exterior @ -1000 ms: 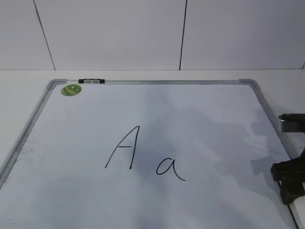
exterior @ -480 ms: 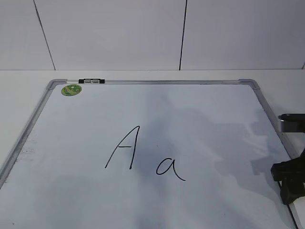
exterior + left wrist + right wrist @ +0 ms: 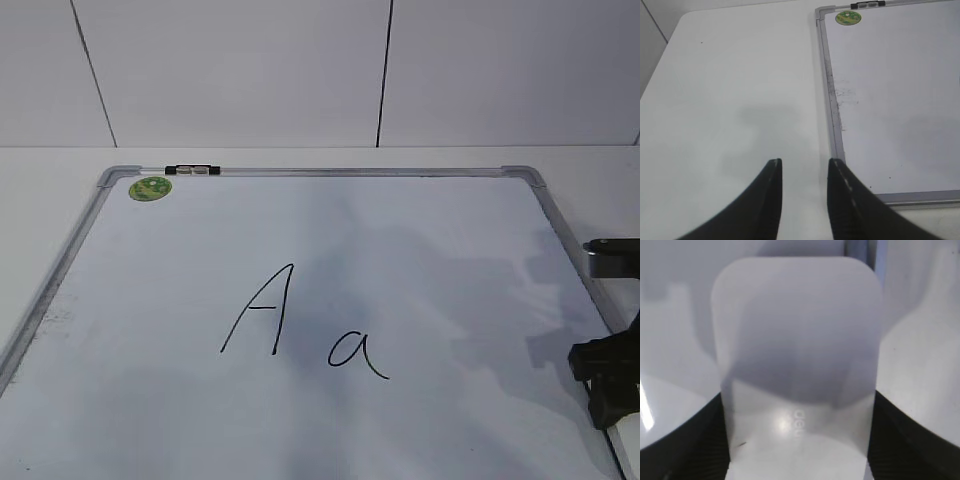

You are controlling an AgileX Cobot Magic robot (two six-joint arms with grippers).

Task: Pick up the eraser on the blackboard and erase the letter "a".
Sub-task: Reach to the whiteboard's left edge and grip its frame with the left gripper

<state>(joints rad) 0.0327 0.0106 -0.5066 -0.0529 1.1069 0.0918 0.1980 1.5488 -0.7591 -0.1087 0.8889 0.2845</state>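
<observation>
The big white board with a grey metal frame (image 3: 330, 172) lies flat on the white table (image 3: 730, 90). A thin black small letter "a" (image 3: 357, 353) sits near the middle, just right of a tall black capital "A" (image 3: 258, 311). A small round green magnet (image 3: 149, 187) is up at 10 o'clock.

The white rounded plastic eraser (image 3: 797, 360) fills the right wrist view, with the right gripper (image 3: 800, 440) pinching its two sides.

The left gripper (image 3: 804, 167) hangs over the bare table, fingers a little apart, holding nothing.
</observation>
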